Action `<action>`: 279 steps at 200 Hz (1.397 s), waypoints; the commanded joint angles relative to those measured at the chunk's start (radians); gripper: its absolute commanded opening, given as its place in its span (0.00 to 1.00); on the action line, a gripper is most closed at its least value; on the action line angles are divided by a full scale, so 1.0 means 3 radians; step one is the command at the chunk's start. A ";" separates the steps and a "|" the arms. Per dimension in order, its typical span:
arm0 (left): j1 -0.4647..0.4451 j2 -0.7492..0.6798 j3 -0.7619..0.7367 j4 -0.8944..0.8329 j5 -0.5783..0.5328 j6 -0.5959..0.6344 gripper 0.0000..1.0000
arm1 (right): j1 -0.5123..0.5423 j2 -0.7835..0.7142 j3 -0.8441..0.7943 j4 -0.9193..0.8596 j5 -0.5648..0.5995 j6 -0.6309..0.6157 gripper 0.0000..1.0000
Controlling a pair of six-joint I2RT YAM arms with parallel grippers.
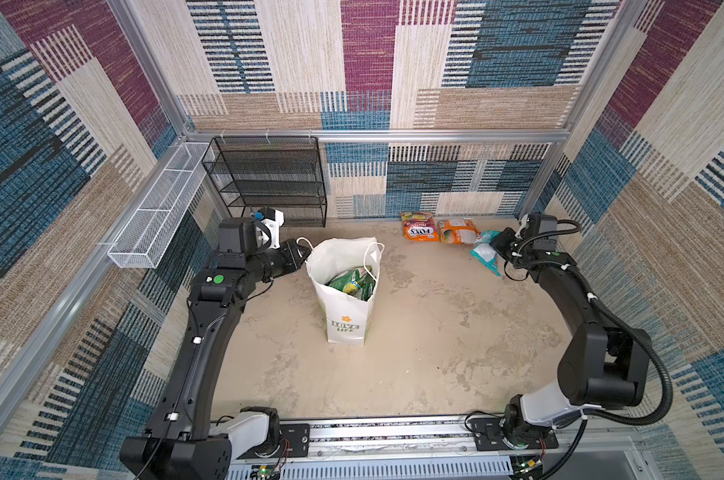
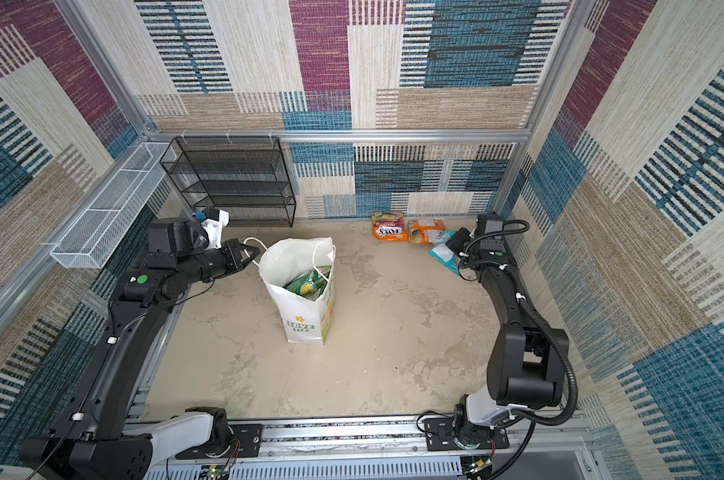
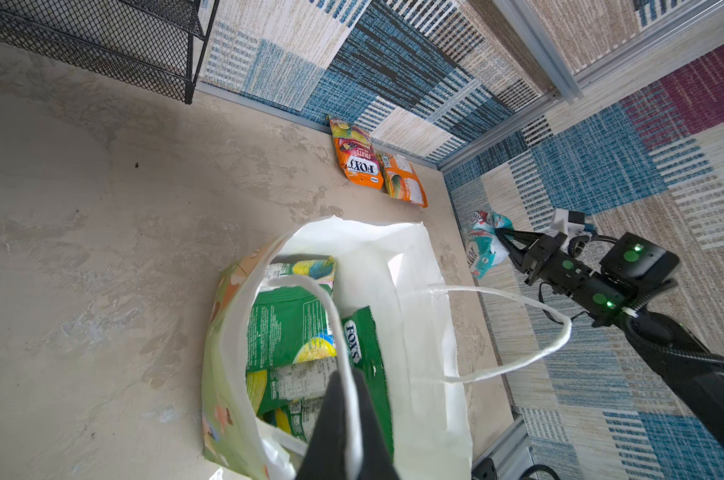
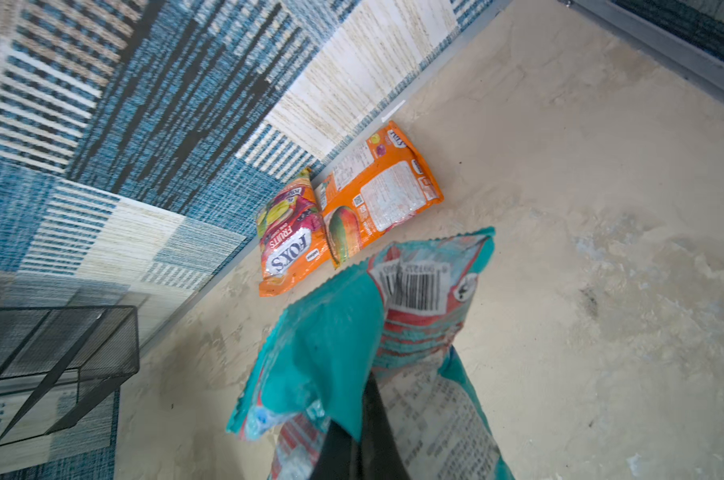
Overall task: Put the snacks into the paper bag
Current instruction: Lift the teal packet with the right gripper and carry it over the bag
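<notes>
The white paper bag (image 1: 343, 316) (image 2: 302, 320) stands upright mid-floor with its mouth open, and several green snacks (image 1: 352, 284) (image 3: 285, 328) lie inside. My left gripper (image 1: 304, 251) (image 3: 347, 374) is shut on one white cord handle at the bag's left rim. Two orange snacks (image 1: 419, 227) (image 1: 457, 231) (image 4: 289, 241) lie flat by the back wall. At the back right, my right gripper (image 1: 495, 245) (image 4: 370, 382) is shut on a teal-white snack (image 1: 485, 251) (image 4: 331, 332) that hangs crumpled from the jaws, above the floor.
A black mesh rack (image 1: 268, 183) stands at the back left against the wall. A white wire basket (image 1: 156, 216) hangs on the left rail. Patterned walls enclose the floor on three sides. The bag's other handle (image 3: 518, 332) loops out free.
</notes>
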 commanded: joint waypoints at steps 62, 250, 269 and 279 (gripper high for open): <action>0.0004 -0.0017 -0.0008 0.0168 0.0083 -0.0040 0.01 | 0.0405 -0.0502 0.0242 0.0055 -0.0108 0.0020 0.00; 0.0002 -0.0016 -0.0047 0.0235 0.0168 -0.0076 0.01 | 0.2464 0.0407 0.2418 -0.0280 0.0021 -0.0278 0.00; 0.0005 -0.0012 -0.0046 0.0239 0.0168 -0.0070 0.01 | 0.2656 0.0692 0.2731 -0.0387 0.0009 -0.0326 0.00; 0.0004 -0.0008 -0.0049 0.0239 0.0168 -0.0071 0.01 | 0.2743 0.0808 0.2833 -0.0397 -0.0010 -0.0331 0.00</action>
